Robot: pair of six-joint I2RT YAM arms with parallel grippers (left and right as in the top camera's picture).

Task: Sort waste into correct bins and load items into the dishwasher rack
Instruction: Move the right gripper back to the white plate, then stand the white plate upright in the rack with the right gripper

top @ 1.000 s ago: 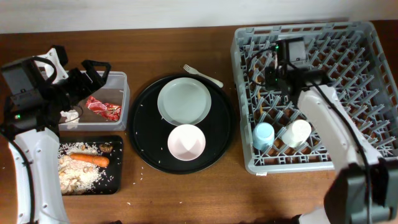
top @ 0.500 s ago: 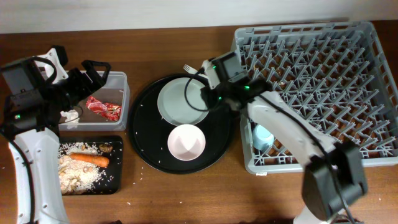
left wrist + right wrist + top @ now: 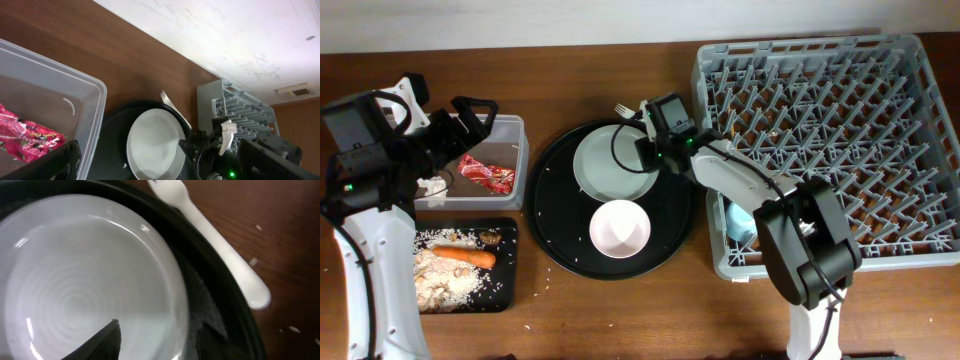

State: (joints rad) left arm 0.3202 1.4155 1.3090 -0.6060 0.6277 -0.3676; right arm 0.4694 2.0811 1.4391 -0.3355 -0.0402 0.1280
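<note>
Looks like a robotics lab bench dressed up as a kitchen cleanup station, not anyone's actual kitchen. There's a plain brown wooden table (image 3: 620, 320) up against a bare white wall (image 3: 225, 30), with a white left arm (image 3: 360, 260) and right arm (image 3: 740, 180) reaching over it. A grey catering-style dishwasher rack (image 3: 910, 100) just sits on the tabletop beside a round black tray (image 3: 555, 220), a clear tub (image 3: 520, 125) and a shallow black tray (image 3: 512, 228) of scraps.

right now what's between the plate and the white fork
Only the rim of the round black tray; the fork lies outside it on the table, as the right wrist view shows.
</note>
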